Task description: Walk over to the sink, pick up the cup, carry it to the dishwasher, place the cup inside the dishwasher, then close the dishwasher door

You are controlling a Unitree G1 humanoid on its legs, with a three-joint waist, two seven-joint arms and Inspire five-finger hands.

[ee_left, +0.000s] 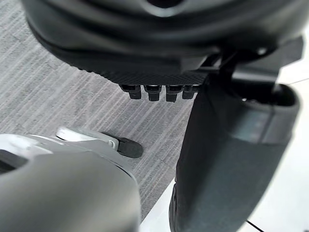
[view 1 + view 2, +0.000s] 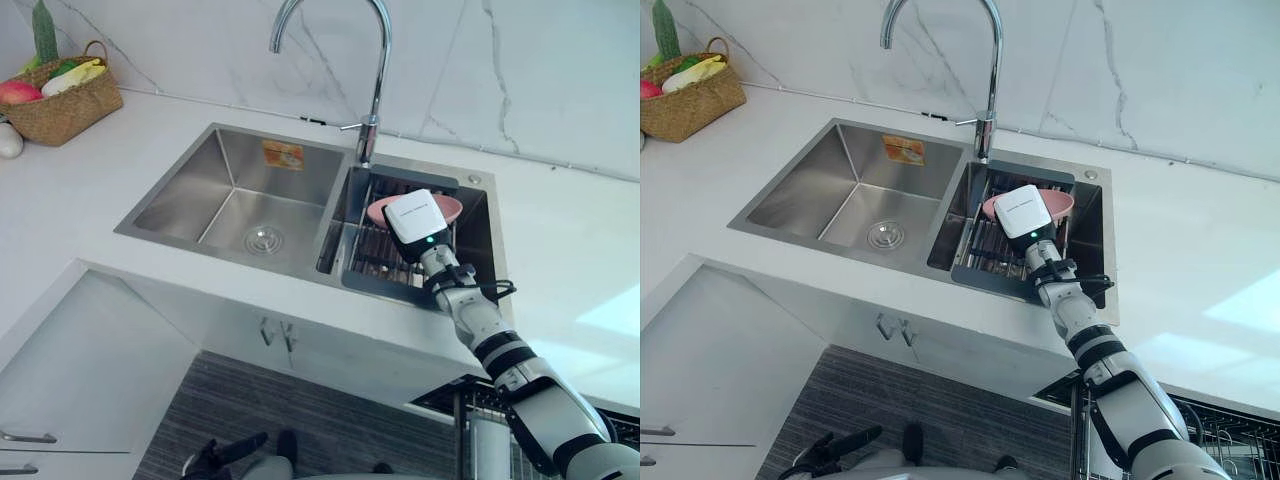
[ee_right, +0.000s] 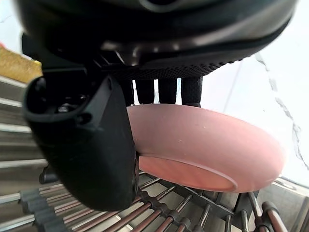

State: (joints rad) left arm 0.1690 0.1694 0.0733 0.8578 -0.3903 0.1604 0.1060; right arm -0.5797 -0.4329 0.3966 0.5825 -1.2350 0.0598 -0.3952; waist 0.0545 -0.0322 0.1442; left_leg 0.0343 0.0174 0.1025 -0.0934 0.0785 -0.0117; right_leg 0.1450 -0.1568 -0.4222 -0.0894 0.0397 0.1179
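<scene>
White marble bench [image 2: 110,170] carries a steel double sink [image 2: 215,160]; the shallow pink cup [image 3: 207,140] sits over the dark wire rack [image 3: 159,212] in its right basin, rim pinched between thumb and fingers of the right hand [image 3: 87,145]. Lift straight up, level, clear of rack bars and basin wall. Fingertips hide behind the rim, so grip depth is unclear. Left hand [image 2: 225,455] hangs low, fingers relaxed

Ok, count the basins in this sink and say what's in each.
2. Left basin: only a drain and an orange sticker. Right basin: a wire rack carrying the pink dish, pinched by the right hand.
</scene>
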